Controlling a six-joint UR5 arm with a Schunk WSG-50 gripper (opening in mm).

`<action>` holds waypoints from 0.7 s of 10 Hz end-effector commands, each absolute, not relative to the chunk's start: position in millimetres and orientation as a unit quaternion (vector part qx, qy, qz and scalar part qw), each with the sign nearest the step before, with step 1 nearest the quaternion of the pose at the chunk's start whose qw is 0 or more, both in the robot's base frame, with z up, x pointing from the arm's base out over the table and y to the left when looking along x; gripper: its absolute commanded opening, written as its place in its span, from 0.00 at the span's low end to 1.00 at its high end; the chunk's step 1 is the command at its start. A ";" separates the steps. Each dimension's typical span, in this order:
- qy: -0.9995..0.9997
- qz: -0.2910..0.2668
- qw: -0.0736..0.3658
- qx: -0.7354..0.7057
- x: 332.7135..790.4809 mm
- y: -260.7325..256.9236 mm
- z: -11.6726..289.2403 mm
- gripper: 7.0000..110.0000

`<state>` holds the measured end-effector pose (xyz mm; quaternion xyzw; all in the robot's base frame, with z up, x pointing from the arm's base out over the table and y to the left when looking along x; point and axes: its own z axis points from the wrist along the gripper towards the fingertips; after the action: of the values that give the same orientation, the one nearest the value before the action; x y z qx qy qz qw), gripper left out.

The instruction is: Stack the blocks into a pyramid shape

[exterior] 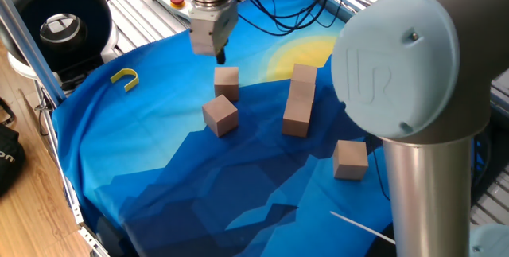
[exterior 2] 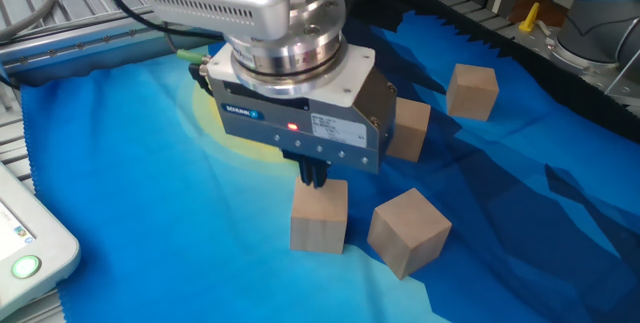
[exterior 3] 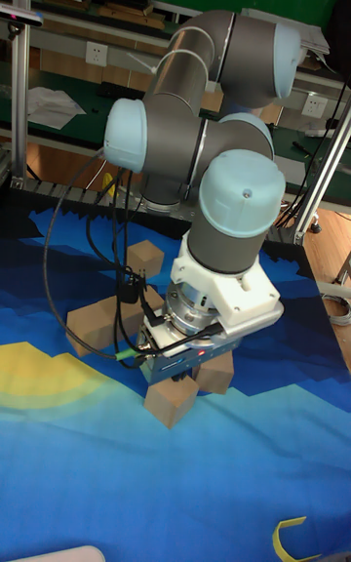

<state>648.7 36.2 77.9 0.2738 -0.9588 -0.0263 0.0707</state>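
The dark fingers (exterior 2: 314, 174) of the two-finger gripper (exterior: 220, 54) sit close together, holding nothing, directly above a plain light-brown wooden cube (exterior 2: 320, 216) on the blue cloth (exterior 2: 150, 213). A second identical cube (exterior 2: 408, 231) lies just beside the first; remaining cubes (exterior: 299, 98) stand beyond them.

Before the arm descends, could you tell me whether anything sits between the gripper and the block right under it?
Nothing visible does. The gripper hangs just above the block; the neighbouring block sits apart, off to the side.
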 end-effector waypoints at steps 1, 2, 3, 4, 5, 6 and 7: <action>-0.953 -0.020 0.057 0.296 654.1 26.3 70.0 0.00; -0.952 -0.027 0.050 0.302 655.7 29.9 71.9 0.00; -0.949 -0.034 0.043 0.312 657.7 30.8 74.4 0.36; -0.949 -0.036 0.039 0.311 659.5 28.9 75.9 0.36; -0.948 -0.037 0.039 0.314 659.1 27.7 76.3 0.36; -0.946 -0.043 0.041 0.317 655.8 30.6 74.5 0.36; -0.944 -0.067 0.040 0.321 647.5 44.9 69.2 1.00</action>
<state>653.2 32.8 71.9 0.3132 -0.9477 -0.0401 0.0463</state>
